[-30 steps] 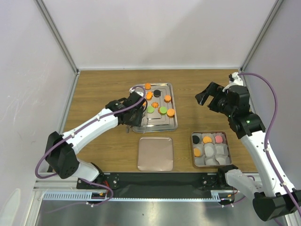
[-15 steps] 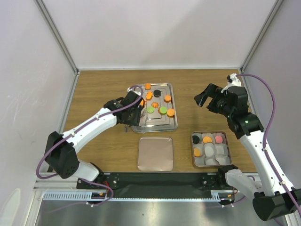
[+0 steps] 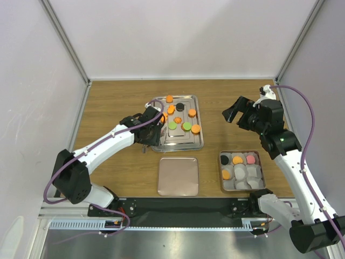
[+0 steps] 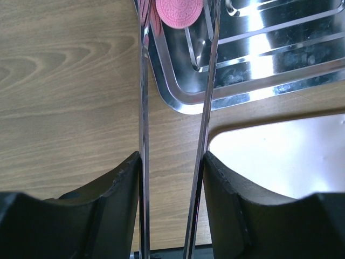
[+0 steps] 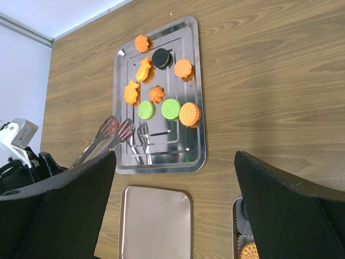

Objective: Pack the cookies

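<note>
We hold the left gripper [image 4: 172, 167], clenching tongs [image 4: 144, 97] that seem to pinch a pink cookie [image 4: 178, 9], by the tray's left edge; boxing likely follows.

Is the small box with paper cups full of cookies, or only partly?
The box is partly full: four cookies, black, orange, pink and orange; the other paper cups look empty.

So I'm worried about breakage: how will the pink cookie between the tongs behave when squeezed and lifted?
The pink cookie is a flat embossed disc, so probably light and liable to crack if pinched hard. The tongs are smooth polished metal, so it could slip out. Being flat, it is unlikely to roll on the tray.
</note>
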Available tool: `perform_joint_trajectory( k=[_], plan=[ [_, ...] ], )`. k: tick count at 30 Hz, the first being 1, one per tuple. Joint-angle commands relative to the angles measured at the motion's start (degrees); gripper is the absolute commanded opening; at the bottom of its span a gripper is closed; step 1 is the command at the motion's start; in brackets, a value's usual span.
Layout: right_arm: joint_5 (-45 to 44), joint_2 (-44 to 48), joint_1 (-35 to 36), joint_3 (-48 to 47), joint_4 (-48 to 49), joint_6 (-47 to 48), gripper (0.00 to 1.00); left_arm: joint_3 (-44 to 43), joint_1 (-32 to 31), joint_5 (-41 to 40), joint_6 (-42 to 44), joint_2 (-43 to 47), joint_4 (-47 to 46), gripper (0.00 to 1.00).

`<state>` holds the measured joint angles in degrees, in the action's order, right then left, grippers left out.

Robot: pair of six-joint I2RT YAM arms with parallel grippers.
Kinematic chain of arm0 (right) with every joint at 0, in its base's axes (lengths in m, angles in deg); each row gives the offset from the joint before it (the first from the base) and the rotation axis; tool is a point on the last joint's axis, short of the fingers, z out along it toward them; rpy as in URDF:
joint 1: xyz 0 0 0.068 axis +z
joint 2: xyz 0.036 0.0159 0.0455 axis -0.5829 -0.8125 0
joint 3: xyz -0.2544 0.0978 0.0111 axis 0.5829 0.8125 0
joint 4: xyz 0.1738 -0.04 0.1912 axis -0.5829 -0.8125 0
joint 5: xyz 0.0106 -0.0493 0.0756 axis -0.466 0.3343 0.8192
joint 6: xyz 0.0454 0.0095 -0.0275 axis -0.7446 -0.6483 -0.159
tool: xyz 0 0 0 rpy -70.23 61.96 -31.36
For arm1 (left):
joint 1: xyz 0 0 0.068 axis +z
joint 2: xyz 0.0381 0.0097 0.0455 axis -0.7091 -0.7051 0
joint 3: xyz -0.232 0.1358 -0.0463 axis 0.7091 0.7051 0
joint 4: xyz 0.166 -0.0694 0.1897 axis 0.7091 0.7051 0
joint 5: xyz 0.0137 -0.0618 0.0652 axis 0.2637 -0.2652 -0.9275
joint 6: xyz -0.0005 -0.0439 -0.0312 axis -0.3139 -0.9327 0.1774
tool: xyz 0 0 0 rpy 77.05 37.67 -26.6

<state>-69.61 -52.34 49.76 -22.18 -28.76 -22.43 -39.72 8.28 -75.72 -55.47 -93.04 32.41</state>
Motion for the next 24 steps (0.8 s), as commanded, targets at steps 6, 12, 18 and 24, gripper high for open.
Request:
perform_joint_trajectory(
  k=[6,12,18,24],
  plan=[
    [0.63,0.42,-0.22,-0.02,2.03,1.08,1.00,0.64,0.67,1.30,1.51,-0.21,-1.77,0.52],
    [0.54,0.51,-0.22,0.07,1.94,0.91,1.00,0.99,0.67,2.70,1.69,-0.91,-2.30,0.50],
    [0.54,0.86,-0.22,0.07,1.86,0.82,1.00,1.08,0.15,3.32,1.86,-0.91,-2.12,0.47],
    [0.36,1.21,-0.22,0.24,1.85,0.73,1.00,0.37,-1.26,2.09,2.22,-1.79,-1.33,0.47]
  ],
)
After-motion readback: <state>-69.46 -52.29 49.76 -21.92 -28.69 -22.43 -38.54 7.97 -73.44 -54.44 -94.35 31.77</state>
